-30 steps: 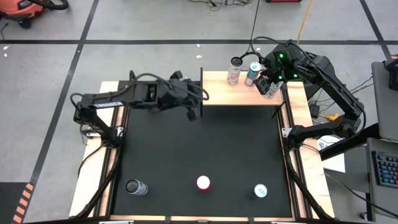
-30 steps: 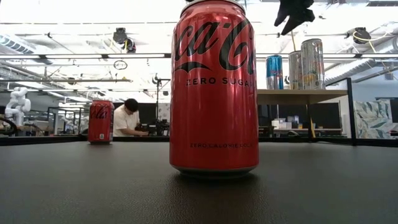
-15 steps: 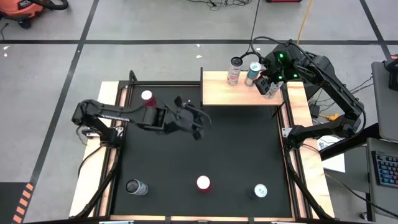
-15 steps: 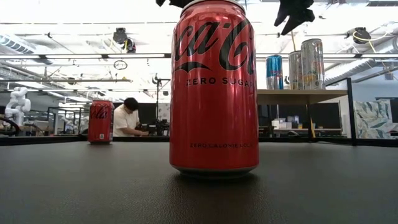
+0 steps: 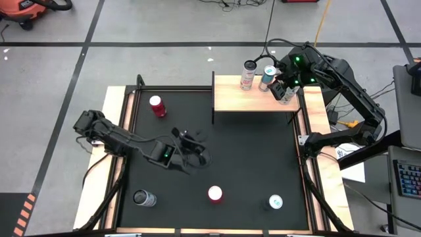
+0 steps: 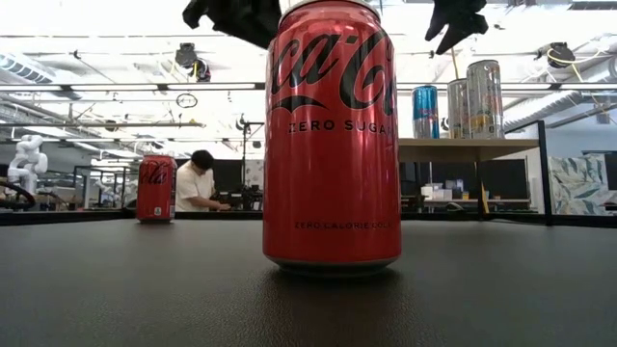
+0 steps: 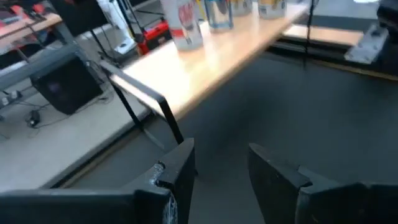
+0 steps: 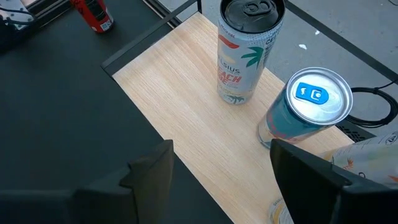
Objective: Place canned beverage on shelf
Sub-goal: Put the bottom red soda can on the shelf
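On the left side of the black table (image 5: 250, 164), near the front edge, a dark can (image 5: 143, 197) stands alone. Farther back on the left stands a small red can (image 5: 156, 105).

The left gripper (image 5: 191, 146) hangs above the middle of the table. Its two fingers are apart and hold nothing. It looks like it is on its way to pick a can. The closest one is the red cola can (image 5: 215, 193), which stands near the front edge, in the middle. For the next move, the gripper needs to go down over that can, with one finger on each side, and squeeze. Nothing stands between them.

To the right of the red cola can, a can with a white and teal top (image 5: 275, 201) waits near the front too.

The shelf (image 5: 230, 99) is at the back right. Three cans already stand at its right end: a white one (image 5: 248, 74), a blue one (image 5: 266, 77) and a pale one (image 5: 287, 94). The left part of the shelf is bare wood, so a new can fits there.

The right gripper (image 5: 283, 80) waits above those cans, with its fingers wide and nothing in them.
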{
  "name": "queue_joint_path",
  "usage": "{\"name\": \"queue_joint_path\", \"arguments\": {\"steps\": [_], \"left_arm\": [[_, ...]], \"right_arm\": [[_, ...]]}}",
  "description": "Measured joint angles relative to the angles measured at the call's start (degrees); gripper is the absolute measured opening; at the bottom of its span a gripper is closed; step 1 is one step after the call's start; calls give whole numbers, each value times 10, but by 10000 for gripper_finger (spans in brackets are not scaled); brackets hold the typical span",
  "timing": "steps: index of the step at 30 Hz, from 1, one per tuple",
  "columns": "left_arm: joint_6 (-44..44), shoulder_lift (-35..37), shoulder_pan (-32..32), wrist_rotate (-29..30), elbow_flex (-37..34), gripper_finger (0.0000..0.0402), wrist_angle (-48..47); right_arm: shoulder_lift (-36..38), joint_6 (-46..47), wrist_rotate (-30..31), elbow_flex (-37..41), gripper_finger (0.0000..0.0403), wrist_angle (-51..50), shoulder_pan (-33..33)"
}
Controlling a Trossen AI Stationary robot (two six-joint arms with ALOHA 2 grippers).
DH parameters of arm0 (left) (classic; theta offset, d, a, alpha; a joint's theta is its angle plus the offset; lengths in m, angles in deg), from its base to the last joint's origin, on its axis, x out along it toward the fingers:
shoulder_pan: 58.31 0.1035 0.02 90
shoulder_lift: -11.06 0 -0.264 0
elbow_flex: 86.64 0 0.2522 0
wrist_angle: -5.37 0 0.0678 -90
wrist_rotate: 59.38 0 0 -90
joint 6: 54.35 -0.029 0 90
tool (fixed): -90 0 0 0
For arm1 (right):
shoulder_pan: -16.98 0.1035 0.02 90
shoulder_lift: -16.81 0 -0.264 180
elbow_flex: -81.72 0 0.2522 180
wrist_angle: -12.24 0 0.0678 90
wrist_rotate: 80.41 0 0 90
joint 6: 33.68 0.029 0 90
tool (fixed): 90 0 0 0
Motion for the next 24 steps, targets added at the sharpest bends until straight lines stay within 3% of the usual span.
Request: {"name": "queue_joint_path", "arguments": {"steps": [4, 9, 16, 24], "left_arm": [[42, 0, -12, -40, -39, 152, 20], [26, 0, -23, -89, -76, 178, 91], [-15, 0, -24, -168, -80, 271, 124], [-78, 4, -22, -336, -80, 379, 162]], "right_arm": [[0, 0, 0, 0, 251, 0, 0], [0, 0, 0, 0, 251, 0, 0], [0, 0, 0, 0, 251, 0, 0], [0, 0, 0, 0, 251, 0, 0]]}}
